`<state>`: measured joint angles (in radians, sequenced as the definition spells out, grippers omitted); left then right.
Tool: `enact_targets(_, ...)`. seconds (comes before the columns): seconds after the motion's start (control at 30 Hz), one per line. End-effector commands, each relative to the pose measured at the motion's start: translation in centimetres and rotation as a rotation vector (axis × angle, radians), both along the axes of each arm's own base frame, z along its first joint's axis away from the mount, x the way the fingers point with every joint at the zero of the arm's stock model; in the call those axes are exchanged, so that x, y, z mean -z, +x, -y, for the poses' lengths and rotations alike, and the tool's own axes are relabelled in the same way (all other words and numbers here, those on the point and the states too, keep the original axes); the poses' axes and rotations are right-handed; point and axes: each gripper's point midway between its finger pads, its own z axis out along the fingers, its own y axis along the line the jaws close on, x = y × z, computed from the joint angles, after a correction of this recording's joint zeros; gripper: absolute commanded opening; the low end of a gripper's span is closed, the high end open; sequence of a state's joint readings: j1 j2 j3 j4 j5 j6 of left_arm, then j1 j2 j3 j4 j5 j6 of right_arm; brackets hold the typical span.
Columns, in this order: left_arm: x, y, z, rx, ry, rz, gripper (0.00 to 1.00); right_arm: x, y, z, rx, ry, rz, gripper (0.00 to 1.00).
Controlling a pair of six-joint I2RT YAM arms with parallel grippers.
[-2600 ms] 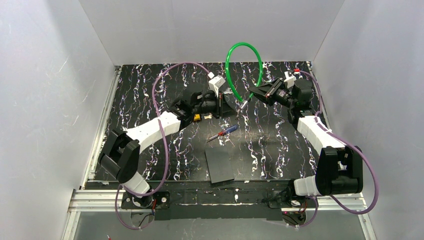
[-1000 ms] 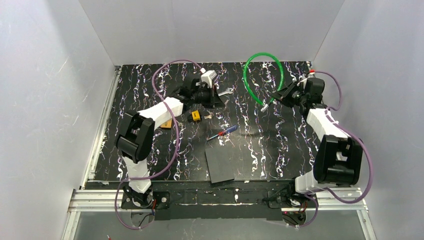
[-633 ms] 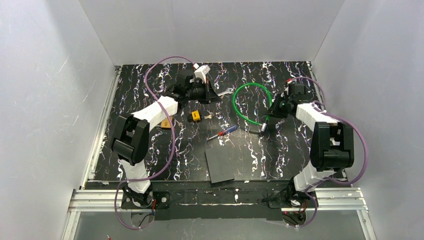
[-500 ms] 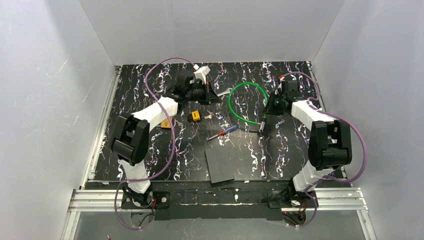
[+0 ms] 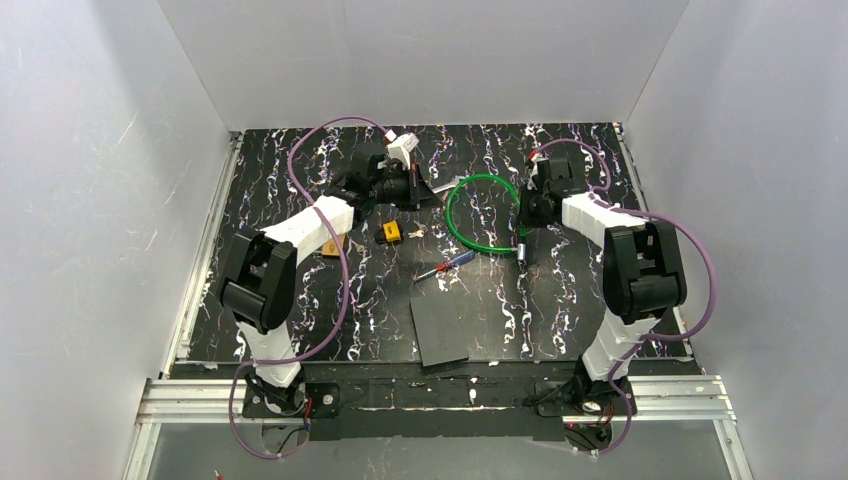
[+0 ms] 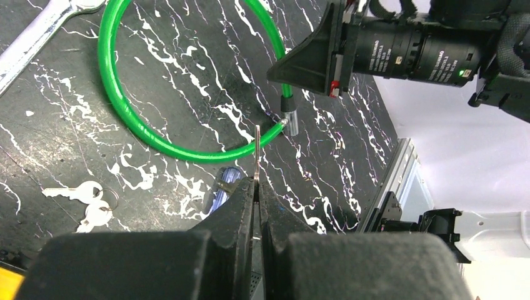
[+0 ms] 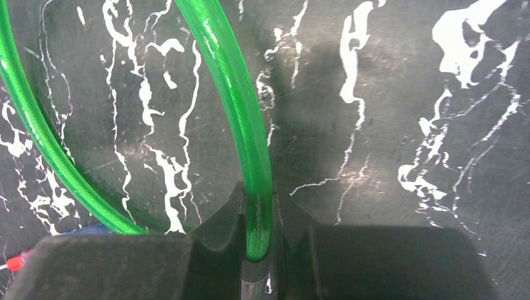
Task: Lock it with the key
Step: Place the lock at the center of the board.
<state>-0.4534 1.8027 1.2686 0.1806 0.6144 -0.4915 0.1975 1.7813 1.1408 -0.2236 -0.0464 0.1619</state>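
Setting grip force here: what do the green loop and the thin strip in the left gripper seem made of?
Green loop: glossy translucent plastic, perhaps sheathing a cable; highlights run along it. Thin strip in the left gripper: bare silvery metal, it glints; alloy unclear.

The table [image 5: 560, 290] is black with white marbled streaks. The cable loop [image 7: 250, 156] is bright green; the screwdriver [image 5: 447, 264] seems red and blue.

Green cable [image 7: 250, 144] looks glossy, smooth plastic; black white-veined tabletop [image 7: 387, 94] faintly scuffed; wrench [image 6: 31, 34] bright metal.
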Motion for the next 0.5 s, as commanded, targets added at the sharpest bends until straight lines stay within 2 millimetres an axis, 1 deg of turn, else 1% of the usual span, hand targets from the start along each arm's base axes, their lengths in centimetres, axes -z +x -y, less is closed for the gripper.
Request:
enact_targets(0.0, -3.7, -0.4, -0.3, 0.009, -0.051, 0.074, 0.00, -1.1, -0.7, -0.4, -0.046, -0.029, 0.021, 0.01)
enact_targets(0.2, -3.6, -0.3, -0.1, 0.011, -0.066, 0.060, 0.00, 0.0, -3.8, -1.6, -0.070, 0.017, -0.054, 0.01)
enact_targets(0.4, -3.6, -0.4, 0.3, 0.021, -0.081, 0.043, 0.00, -0.2, -4.9, -3.0, -0.093, 0.091, -0.077, 0.01)
enact_targets(0.43, -3.4, -0.5, 0.4, 0.025, -0.080, 0.040, 0.00, -0.1, -5.0, -3.3, -0.096, 0.105, -0.083, 0.04)
enact_targets(0.47, -3.4, -0.5, 0.5, 0.028, -0.080, 0.041, 0.00, 0.0, -5.1, -3.5, -0.097, 0.119, -0.090, 0.11)
